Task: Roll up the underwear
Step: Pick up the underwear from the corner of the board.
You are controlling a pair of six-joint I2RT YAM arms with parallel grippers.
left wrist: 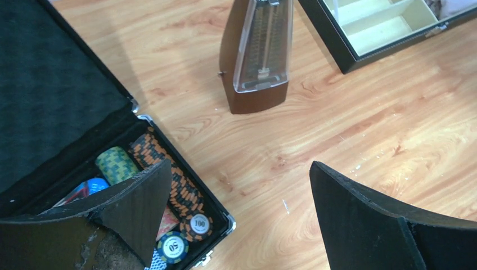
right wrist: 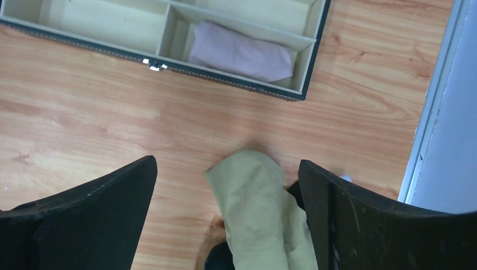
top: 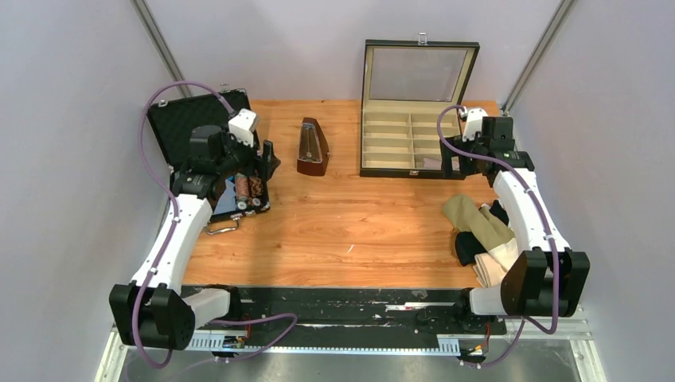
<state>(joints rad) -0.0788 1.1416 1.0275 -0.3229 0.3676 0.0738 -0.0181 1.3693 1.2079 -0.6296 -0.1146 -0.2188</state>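
wood bench (top: 350, 231) boxed in by pale grey walls, with two arms reaching out from its near edge.

left hand (left wrist: 239, 169) is spread wide, with nothing between its fingers and nothing touched. it hangs over the right edge of an open black case (top: 179, 123), one finger above the chips (left wrist: 185, 191) inside and the other above bare wood. a metronome (top: 313, 147) stands upright just beyond it.

right hand (right wrist: 226, 163) is spread just as wide and is empty too. it hangs above the bench between a divided box (top: 398, 171) and the underwear (top: 481, 235).

underwear lies in a loose heap on the right side of the bench, partly hidden under the right forearm in the top view. the olive piece (top: 476, 216) lies on top, folded long, with its far end pointing at the box. in the right wrist view that end shows in the gap between the two fingers, below them and closer to the right one; no contact shows. black pieces (top: 470, 248) lie under and beside the olive one. a cream piece (top: 497, 263) sits at the heap's near end, by the arm's elbow. the left hand is well apart from the heap, across the bench.

a pale cloth (right wrist: 242, 53) lies in the box's near right compartment.
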